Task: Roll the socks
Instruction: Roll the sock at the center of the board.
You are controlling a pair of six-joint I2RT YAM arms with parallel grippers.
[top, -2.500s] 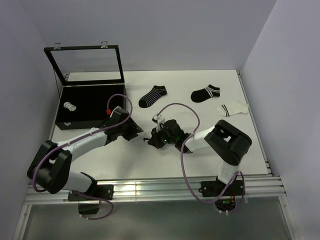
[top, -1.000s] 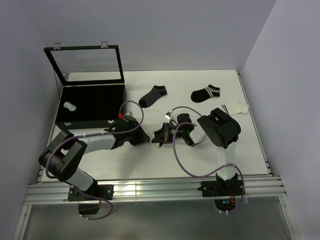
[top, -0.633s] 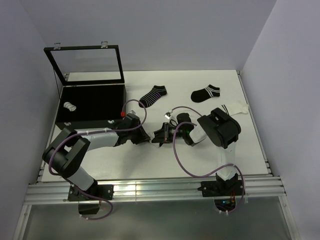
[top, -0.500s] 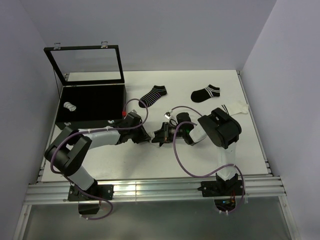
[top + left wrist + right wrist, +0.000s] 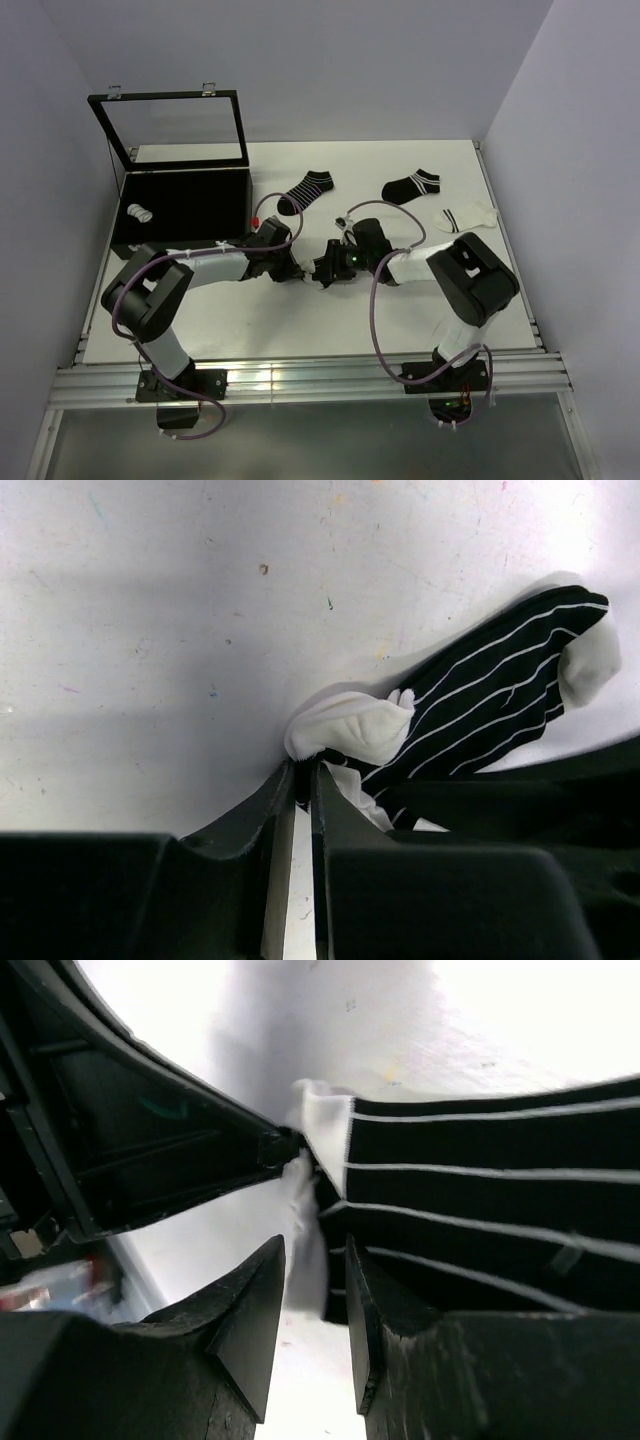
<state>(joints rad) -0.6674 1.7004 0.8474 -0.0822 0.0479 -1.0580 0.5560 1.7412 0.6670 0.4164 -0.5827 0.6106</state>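
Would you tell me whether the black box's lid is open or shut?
Open: the glass lid stands upright behind the black box.

Nothing can be read in any view — no text, label, brand, number or sign.

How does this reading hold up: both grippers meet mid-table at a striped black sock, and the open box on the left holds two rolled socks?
One detail is wrong: the open box holds a single rolled sock, not two, as the top external view shows. The rest stands: the left gripper and right gripper meet mid-table at the striped black sock.
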